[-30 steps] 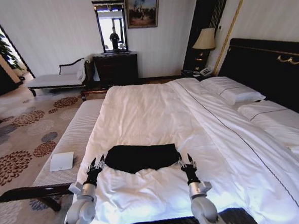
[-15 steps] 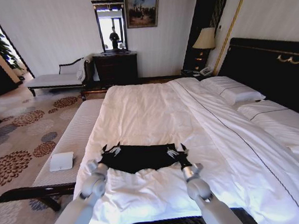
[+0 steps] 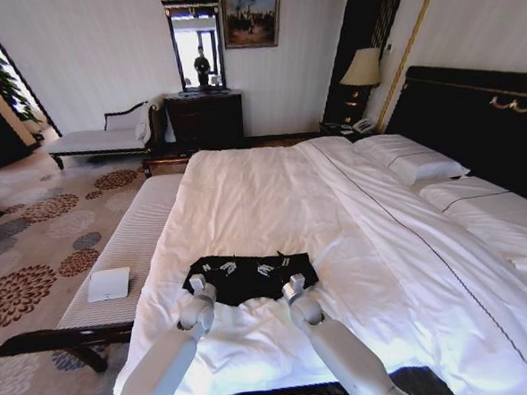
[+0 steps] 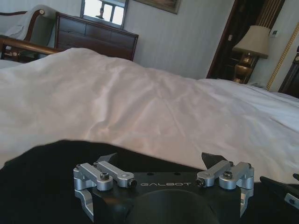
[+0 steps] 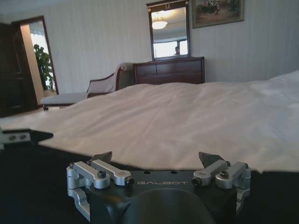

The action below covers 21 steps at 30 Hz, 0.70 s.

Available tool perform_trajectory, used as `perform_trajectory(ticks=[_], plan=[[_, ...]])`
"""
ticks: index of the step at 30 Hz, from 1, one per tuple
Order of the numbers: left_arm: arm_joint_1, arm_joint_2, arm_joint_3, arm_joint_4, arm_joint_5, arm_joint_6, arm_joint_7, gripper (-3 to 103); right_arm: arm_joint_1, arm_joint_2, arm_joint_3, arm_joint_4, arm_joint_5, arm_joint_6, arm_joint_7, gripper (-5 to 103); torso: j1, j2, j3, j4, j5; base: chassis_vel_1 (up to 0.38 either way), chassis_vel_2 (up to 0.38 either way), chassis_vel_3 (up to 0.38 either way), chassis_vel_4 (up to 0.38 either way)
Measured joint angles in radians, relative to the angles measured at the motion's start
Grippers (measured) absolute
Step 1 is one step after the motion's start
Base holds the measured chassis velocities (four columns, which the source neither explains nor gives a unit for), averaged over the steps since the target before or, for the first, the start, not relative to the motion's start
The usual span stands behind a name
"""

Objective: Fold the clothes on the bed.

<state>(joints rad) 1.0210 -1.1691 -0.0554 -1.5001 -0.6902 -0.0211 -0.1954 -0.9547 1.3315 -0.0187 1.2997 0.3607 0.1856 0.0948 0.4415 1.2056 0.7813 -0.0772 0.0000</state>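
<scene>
The clothes, a black T-shirt (image 3: pixel 251 281), lie flat near the foot of the bed (image 3: pixel 245 194) on the white duvet. Both arms reach forward over it. My left gripper (image 3: pixel 218 268) is above the shirt's left half and my right gripper (image 3: pixel 272 266) above its right half, close together. In the left wrist view the left gripper (image 4: pixel 159 157) has its fingers spread wide over the black cloth (image 4: pixel 42 177), holding nothing. The right gripper (image 5: pixel 156 156) in the right wrist view is equally wide open above the shirt (image 5: pixel 37 182).
A white striped bench (image 3: pixel 132 246) runs along the bed's left side with a white box (image 3: pixel 108 284) on it. Pillows (image 3: pixel 414 163) and the dark headboard (image 3: pixel 474 122) are at the right. A dresser (image 3: pixel 205 120) and chaise (image 3: pixel 99 140) stand against the far wall.
Both arms have stretched forward from the shirt's near corners onto the shirt, and the grippers have drawn inward toward each other. The shirt's near edge now is partly covered by the arms.
</scene>
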Motion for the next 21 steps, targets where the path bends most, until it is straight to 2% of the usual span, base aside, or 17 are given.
perform_trajectory(ticks=[12, 21], plan=[[0.098, 0.002, -0.08, 0.01, 0.021, -0.04, 0.036, 100, -0.118, 0.0, 0.051, 0.011, -0.103, 0.048, -0.027, 100, 0.0, 0.0, 0.0, 0.0001, -0.0001, 0.0, 0.0, 0.0, 0.0], [0.121, 0.033, -0.144, 0.008, -0.009, -0.051, 0.041, 100, -0.128, -0.01, 0.128, 0.007, -0.085, 0.059, -0.027, 100, 0.0, 0.0, 0.0, 0.0002, 0.0, 0.0, 0.0, 0.0, 0.0]])
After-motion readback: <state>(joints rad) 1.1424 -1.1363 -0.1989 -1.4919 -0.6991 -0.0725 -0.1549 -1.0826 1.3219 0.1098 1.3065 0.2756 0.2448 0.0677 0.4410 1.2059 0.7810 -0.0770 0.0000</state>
